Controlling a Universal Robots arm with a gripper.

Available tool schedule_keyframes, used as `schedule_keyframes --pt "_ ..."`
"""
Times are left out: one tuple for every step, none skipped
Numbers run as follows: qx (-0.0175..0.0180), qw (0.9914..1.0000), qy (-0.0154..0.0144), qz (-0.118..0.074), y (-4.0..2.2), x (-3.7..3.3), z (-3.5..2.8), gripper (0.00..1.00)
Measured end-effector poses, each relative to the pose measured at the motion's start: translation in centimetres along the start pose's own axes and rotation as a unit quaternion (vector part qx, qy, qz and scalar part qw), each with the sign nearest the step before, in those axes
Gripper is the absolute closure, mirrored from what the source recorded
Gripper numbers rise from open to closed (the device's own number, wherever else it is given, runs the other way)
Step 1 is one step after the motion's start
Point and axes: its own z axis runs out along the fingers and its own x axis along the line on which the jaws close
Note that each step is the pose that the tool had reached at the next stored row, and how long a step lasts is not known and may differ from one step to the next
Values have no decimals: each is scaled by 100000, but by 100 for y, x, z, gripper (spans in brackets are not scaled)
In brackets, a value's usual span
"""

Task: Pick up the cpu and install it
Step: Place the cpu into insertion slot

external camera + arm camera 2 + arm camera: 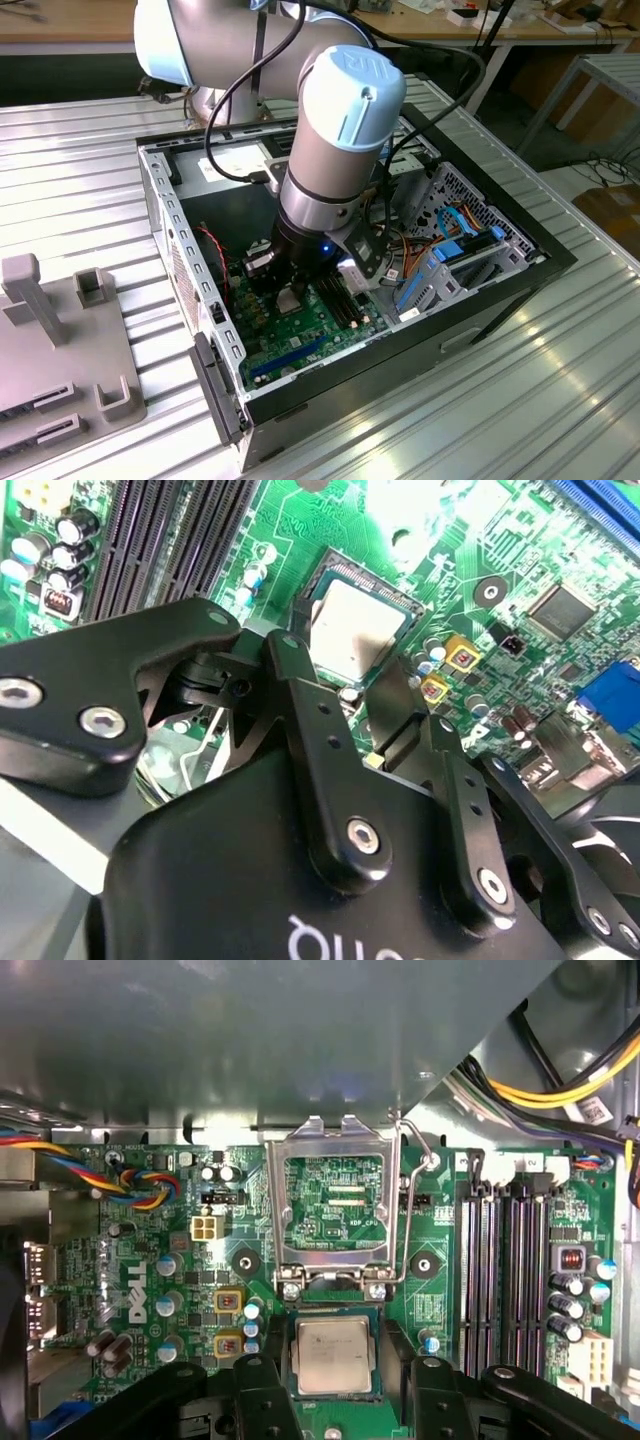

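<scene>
While arm (338, 140) points down into case (186, 252), gripper (335, 1365) spread, straddling cpu (333, 1352).

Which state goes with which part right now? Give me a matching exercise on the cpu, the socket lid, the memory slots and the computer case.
Parts:
1. cpu
2. socket lid
3. memory slots
4. computer case

States:
A. long and black
B. side panel off
C. swung open
D. lying flat, silver top up

Pairs: 1-D; 2-C; 3-A; 4-B
</scene>
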Motion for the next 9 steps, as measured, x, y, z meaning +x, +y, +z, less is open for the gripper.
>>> schedule_keyframes --pt "-44 100000 -4 -3 -1 0 4 50" --pt "-59 100000 2 -18 -2 -1 7 50" --pt "-44 100000 9 -64 -7 0 6 50" --pt "-47 100000 9 -124 -10 -1 7 50" --pt "-48 100000 11 -242 -13 0 7 50" --pt "-38 99999 15 -373 -15 0 7 50" --pt "-30 99998 19 -572 -15 0 7 50" --pt "-27 99998 20 -642 -16 0 8 50" --pt "-22 99998 24 -665 -17 0 11 50"
